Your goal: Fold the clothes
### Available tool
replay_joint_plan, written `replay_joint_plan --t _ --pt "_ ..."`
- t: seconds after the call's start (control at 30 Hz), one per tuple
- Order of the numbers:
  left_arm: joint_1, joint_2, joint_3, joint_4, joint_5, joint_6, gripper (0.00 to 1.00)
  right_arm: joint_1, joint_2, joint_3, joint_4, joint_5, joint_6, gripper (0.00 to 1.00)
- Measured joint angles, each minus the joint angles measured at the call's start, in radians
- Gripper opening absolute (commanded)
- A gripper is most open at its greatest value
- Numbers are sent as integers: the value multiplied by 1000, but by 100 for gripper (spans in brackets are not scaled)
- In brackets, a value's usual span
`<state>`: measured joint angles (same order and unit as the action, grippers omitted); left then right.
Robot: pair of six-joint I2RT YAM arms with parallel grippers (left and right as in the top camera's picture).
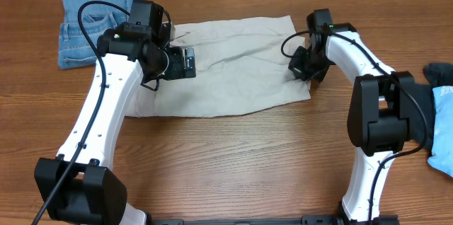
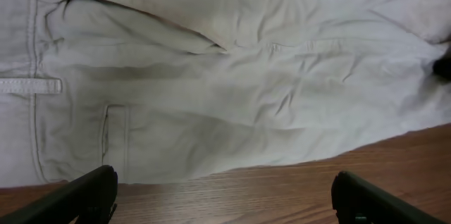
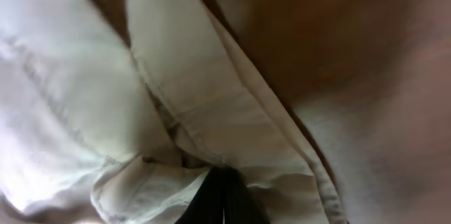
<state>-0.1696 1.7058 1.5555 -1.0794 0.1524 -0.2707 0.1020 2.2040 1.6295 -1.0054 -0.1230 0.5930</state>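
Flanking beige shorts (image 1: pixel 241 62), denim (image 1: pixel 88 30) at left, light-blue cloth (image 1: pixel 442 129) at right edge

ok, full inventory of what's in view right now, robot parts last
beige shorts: 1, cream-beige, spread flat mid-table between the arms
denim piece: 1, blue, far left of the table, partly under the left arm
dark garment: 1, dark, right edge of the overhead view, cut off by the frame
light-blue garment: 1, light blue, right edge, just nearer the robot than the dark one
table: 1, brown wood, under everything
left arm: 1, white with black joints, reaching to the shorts' left end
right arm: 1, white with black joints, reaching to the shorts' right edge
left end effector: 1, black, open, over the shorts' left end
right end effector: 1, black, shut on the shorts' right edge
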Motion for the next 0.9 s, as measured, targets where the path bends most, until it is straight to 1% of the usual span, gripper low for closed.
replay_joint_plan --t 0.03,0.13,0.27,0.3,0.37,0.4,0.43,0.47,0.5,0.53,0.57,0.6,0.63,0.67,0.7,0.73,0.77,0.8,0.83,0.9 --pt "0 0 0 -4 0 0 100 1 -2 0 -61 18 42 4" --pt "0 0 0 -7 0 0 100 4 -8 -8 -175 80 113 4" --pt "0 0 0 -22 0 0 100 -3 -27 -45 -273 182 160 4" --pt "0 0 0 -21 0 0 99 -18 -52 -56 -311 219 169 4" --pt "0 0 0 -13 0 0 94 -53 -124 -61 -363 269 174 4" --pt "0 0 0 16 8 -5 88 -72 -181 -61 -383 291 174 4" --pt "0 0 0 27 17 -9 85 -84 -218 -61 -381 300 173 4" --pt "0 0 0 62 45 -11 79 -98 -270 -61 -375 312 169 10" --pt "0 0 0 93 80 -14 69 -111 -320 -61 -367 319 158 15" --pt "0 0 0 108 111 -13 61 -119 -340 -58 -369 321 139 16" --pt "0 0 0 126 134 -15 42 -127 -361 -46 -375 312 111 22" --pt "-1 0 0 143 164 -15 33 -130 -373 -32 -371 280 60 25" --pt "-4 0 0 146 170 -20 24 -134 -389 -12 -362 243 16 26" --pt "-10 0 0 153 171 -13 16 -135 -403 0 -327 132 -81 26" --pt "-21 0 0 155 169 -22 12 -130 -416 13 -309 16 -171 24" --pt "-26 5 0 153 164 -27 9 -121 -424 18 -307 -65 -234 18" --pt "-30 24 3 149 150 -34 4 -103 -428 19 -303 -155 -306 10" --pt "-32 72 3 149 143 -38 4 -95 -428 19 -301 -184 -321 6" --pt "-32 120 3 159 144 -39 4 -73 -428 19 -276 -222 -345 5" --pt "-32 243 3 178 144 -44 4 -48 -427 12 -222 -243 -347 4"
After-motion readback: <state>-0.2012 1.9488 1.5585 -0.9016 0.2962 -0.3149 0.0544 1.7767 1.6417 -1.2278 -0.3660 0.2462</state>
